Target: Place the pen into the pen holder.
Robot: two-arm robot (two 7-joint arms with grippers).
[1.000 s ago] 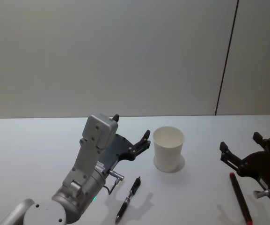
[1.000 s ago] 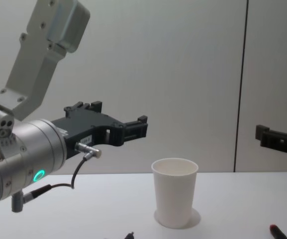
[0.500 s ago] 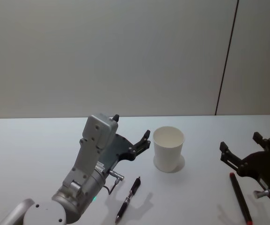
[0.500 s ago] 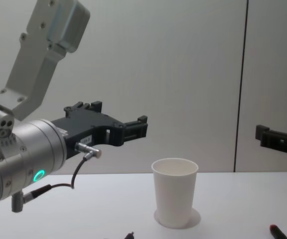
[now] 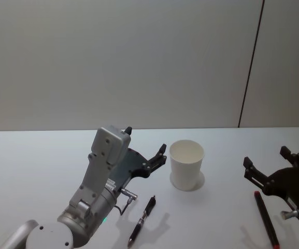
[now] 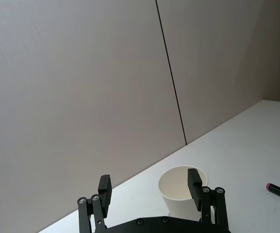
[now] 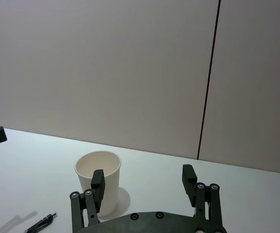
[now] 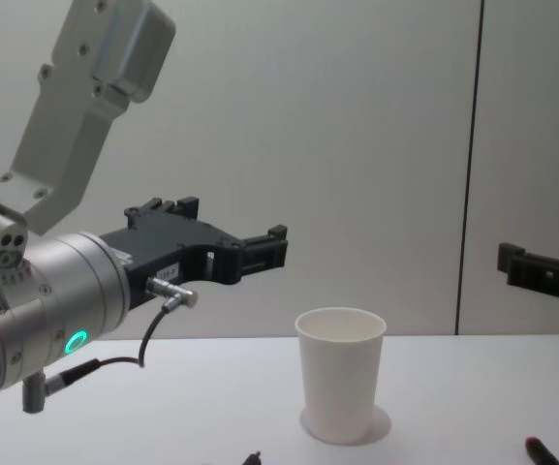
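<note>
The pen holder [image 5: 186, 165] is a white paper cup standing upright and empty at the table's middle, also seen in the chest view [image 8: 341, 387]. A black pen [image 5: 142, 220] lies on the table in front of it to the left. A red and black pen [image 5: 266, 218] lies at the front right. My left gripper [image 5: 146, 140] hovers open and empty just left of the cup, above the black pen's far end. My right gripper [image 5: 266, 156] hangs open and empty to the right of the cup, just beyond the red pen's far end. In the left wrist view the cup [image 6: 178, 191] sits just behind the right-hand fingertip of the left gripper [image 6: 149, 187].
The white table [image 5: 45, 161] runs back to a plain grey wall with a dark vertical seam [image 5: 250, 67]. The right wrist view takes in the cup [image 7: 98, 187], the black pen [image 7: 40, 222] and my right gripper [image 7: 143, 179].
</note>
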